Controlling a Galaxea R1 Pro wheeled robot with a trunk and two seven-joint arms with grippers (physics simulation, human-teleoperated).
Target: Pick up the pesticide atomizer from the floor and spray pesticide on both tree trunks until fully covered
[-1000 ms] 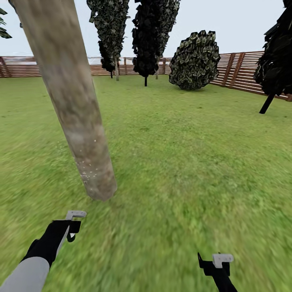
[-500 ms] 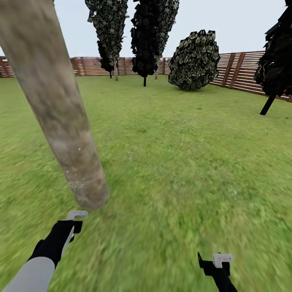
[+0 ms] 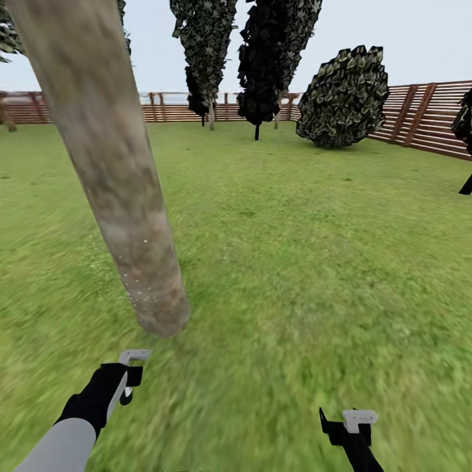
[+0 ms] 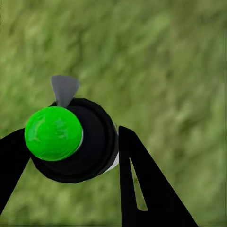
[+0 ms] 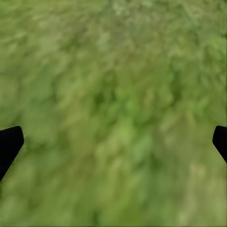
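A thick, mottled beige-grey tree trunk (image 3: 124, 196) rises at a slant from the grass (image 3: 301, 262) at the left of the head view, with white specks near its base. Just in front of that base is my left gripper (image 3: 124, 388), shut on the pesticide atomizer (image 4: 71, 142). The atomizer is a black round body with a bright green cap and a grey nozzle tip, held between the two black fingers (image 4: 142, 184). Low on the right, my right gripper (image 3: 346, 429) is open, with only grass between its fingertips (image 5: 10, 142).
Two dark narrow conifers (image 3: 272, 59) and a rounded dark shrub (image 3: 344, 98) stand far back by the brown slatted fence (image 3: 419, 115). Another dark tree is cut off by the right edge (image 3: 464, 124). Open lawn spreads ahead and to the right.
The whole picture has shifted to the right, so the camera has turned; the trunk's base sits a little further right. My left gripper, still holding the atomizer, appears slightly lower.
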